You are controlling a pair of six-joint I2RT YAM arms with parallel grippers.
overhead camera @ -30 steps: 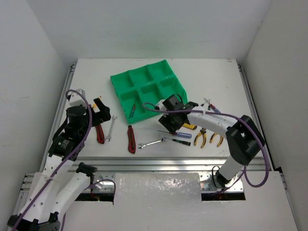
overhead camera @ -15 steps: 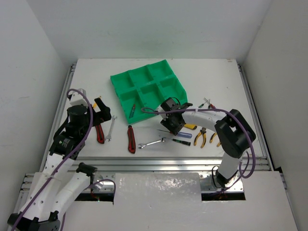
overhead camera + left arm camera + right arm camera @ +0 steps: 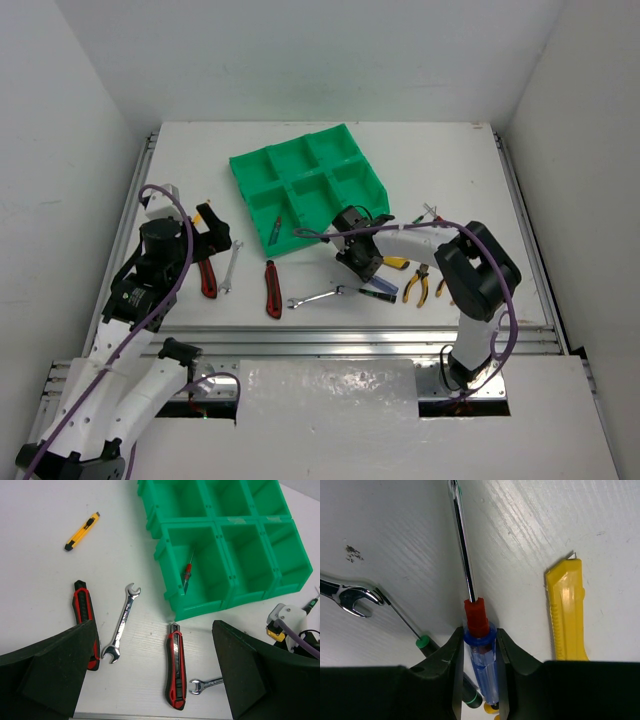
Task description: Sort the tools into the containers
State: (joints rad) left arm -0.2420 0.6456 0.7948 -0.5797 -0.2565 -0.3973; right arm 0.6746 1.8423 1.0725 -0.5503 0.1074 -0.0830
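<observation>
White painted table (image 3: 440, 170), its brushed grain and a small dark scuff showing in the right wrist view, sits boxed in by plain white walls (image 3: 300, 60) on three sides. A metal rail (image 3: 330, 338) runs along its near edge. The bright green tray (image 3: 200, 611) stands toward the far middle of the surface, turned at a slight angle. A small red-handled screwdriver (image 3: 187, 572) leans inside its near-left compartment.

The right gripper (image 3: 480, 635) is low over the table, just near of the tray. Its two fingers press on either side of the clear blue handle of a blue-handled screwdriver (image 3: 477, 617), whose shaft lies along the surface. Just beside it are a green-collared screwdriver (image 3: 422, 641), the open end of a silver wrench (image 3: 352, 597) and a yellow-cased cutter (image 3: 567, 610). Yellow-handled pliers (image 3: 418, 284) lie to the right of that group.

The left gripper (image 3: 154, 625) hangs above the left part of the table with its fingers spread wide and nothing between them. Below it lie two red-handled knives (image 3: 176, 665) (image 3: 84, 612), with a second wrench (image 3: 122, 622) between them. A yellow knife (image 3: 81, 531) rests alone farther back on the left.
</observation>
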